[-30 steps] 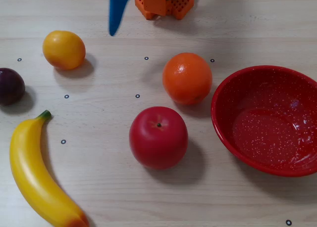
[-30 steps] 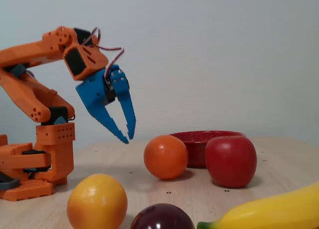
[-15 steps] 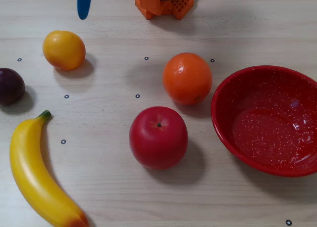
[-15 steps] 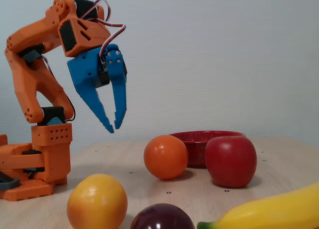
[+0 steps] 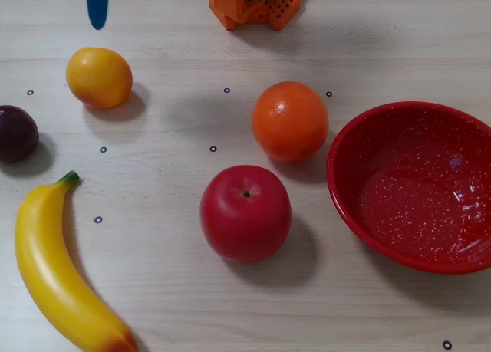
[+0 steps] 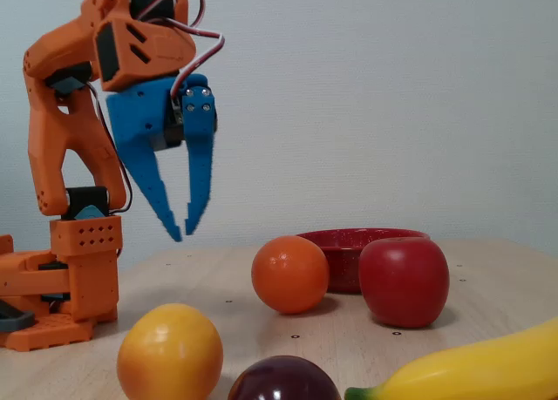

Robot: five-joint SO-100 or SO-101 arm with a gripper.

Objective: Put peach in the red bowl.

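Observation:
The peach [image 5: 99, 77] is a smooth yellow-orange fruit at the upper left of the table in a fixed view; it shows in the foreground of another fixed view [image 6: 170, 352]. The red bowl [image 5: 349, 149] is wide, speckled and empty at the right; its rim [image 6: 336, 236] and part of its side show behind the fruit in the side view. My blue gripper [image 6: 184, 229] hangs in the air above the table, jaws slightly apart and empty. Only one blue fingertip [image 5: 97, 7] enters the top edge of the overhead-like view, behind the peach.
A dimpled orange [image 5: 290, 121] and a red apple [image 5: 245, 212] lie between the peach and the bowl. A dark plum [image 5: 15, 134] and a banana [image 5: 57, 275] lie at the left. The orange arm base [image 5: 253, 3] stands at the far edge.

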